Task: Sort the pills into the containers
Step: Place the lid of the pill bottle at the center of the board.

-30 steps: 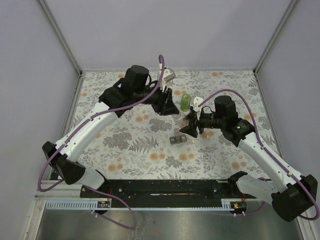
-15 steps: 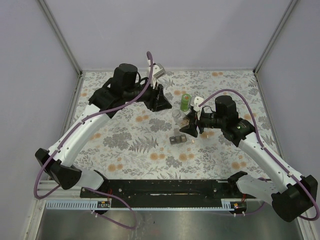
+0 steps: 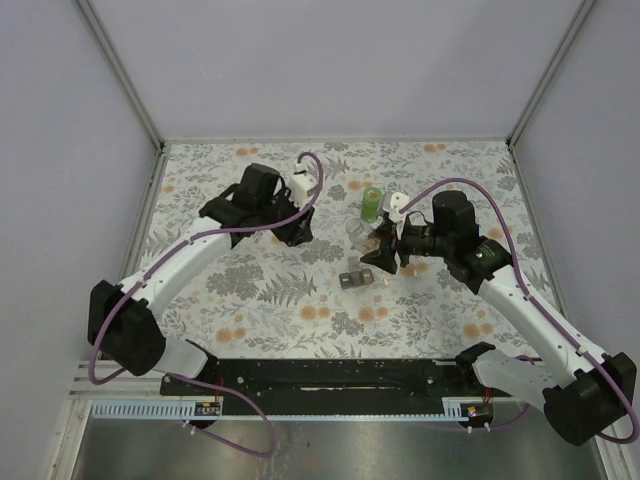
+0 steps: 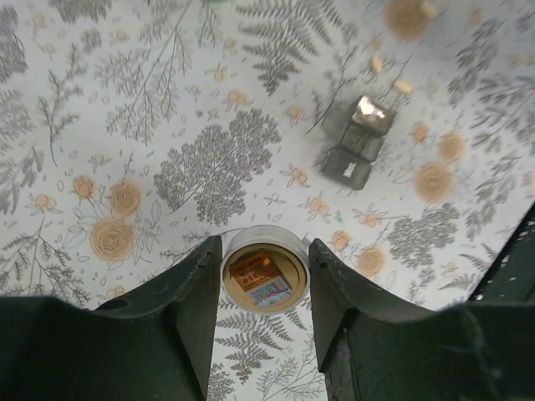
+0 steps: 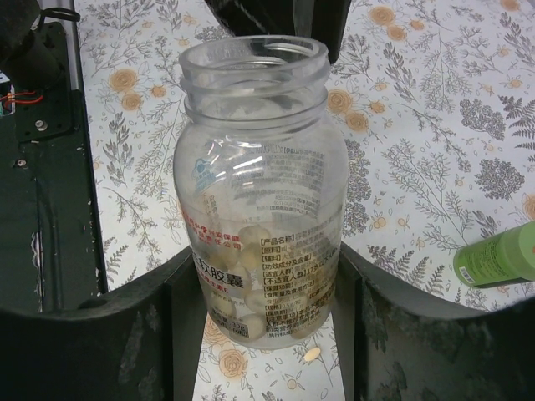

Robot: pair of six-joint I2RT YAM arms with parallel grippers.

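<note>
Clear round bottle (image 5: 255, 167) | right pincer (image 5: 263, 271) grasps it | left pincer (image 4: 266, 251) seemingly clamps white-rimmed cap (image 4: 266, 276)

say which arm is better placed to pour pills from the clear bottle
Right: the right claw grips the uncapped clear bottle, upright; the left claw is apart from it, holding only the cap.

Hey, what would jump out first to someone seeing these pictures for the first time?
The open clear bottle, pale pills at its bottom, clamped in the right gripper mid-table. Next, the round cap pinched in the left gripper, to its left. A green bottle sits just beyond the clear one.
</note>
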